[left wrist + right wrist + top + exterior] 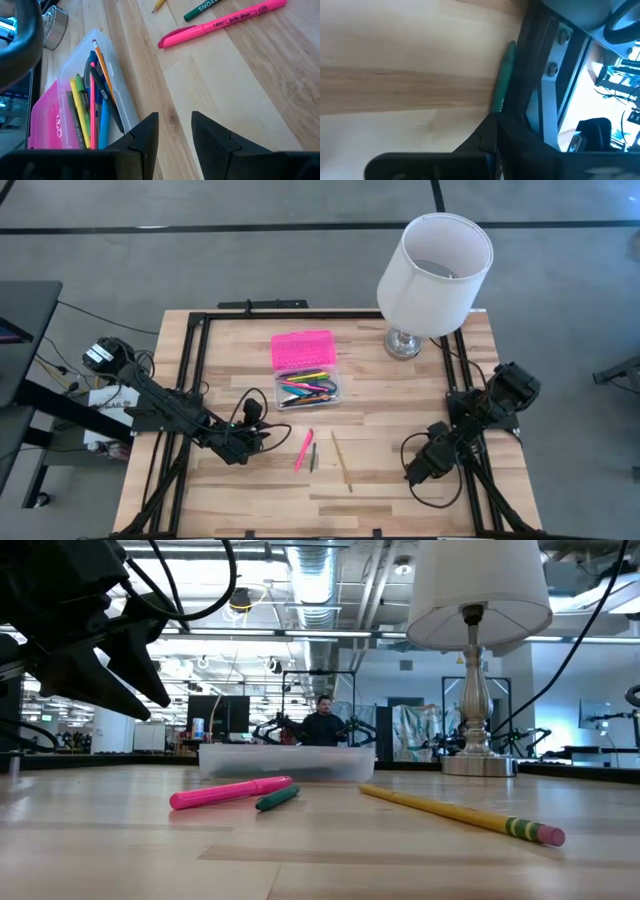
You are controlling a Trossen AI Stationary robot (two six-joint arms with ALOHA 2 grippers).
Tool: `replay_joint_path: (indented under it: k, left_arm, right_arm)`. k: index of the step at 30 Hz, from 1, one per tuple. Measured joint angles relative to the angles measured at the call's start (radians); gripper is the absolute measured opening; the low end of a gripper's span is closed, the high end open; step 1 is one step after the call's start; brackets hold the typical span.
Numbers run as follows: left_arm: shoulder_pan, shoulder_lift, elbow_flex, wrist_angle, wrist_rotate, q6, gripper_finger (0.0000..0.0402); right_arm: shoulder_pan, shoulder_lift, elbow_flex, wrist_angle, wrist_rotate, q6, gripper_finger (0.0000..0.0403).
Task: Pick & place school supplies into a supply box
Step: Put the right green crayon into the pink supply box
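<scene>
Hovering slightly parted and empty, the left pincer point(262, 436) sits beside the pink highlighter point(303, 449) — right pincer point(415, 470) unreadable.

Overhead and table-level cameras both catch the pink highlighter point(304, 449) that the left wrist camera sees close up.
</scene>
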Motion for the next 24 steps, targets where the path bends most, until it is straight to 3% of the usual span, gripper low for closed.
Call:
replay_joint_path:
  k: [12, 20, 24]
  left_arm:
    - [0.000, 0.000, 0.000, 0.000, 0.003, -0.001, 0.0111]
    - [0.000, 0.000, 0.000, 0.000, 0.003, 0.000, 0.0111]
    - [0.000, 0.000, 0.000, 0.001, 0.003, 0.000, 0.0111]
  right_arm:
    - [-0.002, -0.003, -0.063, 0.092, -0.021, 0.016, 0.0000]
    - [0.003, 0.002, 0.026, 0.027, 0.118, 0.001, 0.0000]
    - [-0.004, 0.002, 0.031, -0.024, 0.095, -0.001, 0.0000]
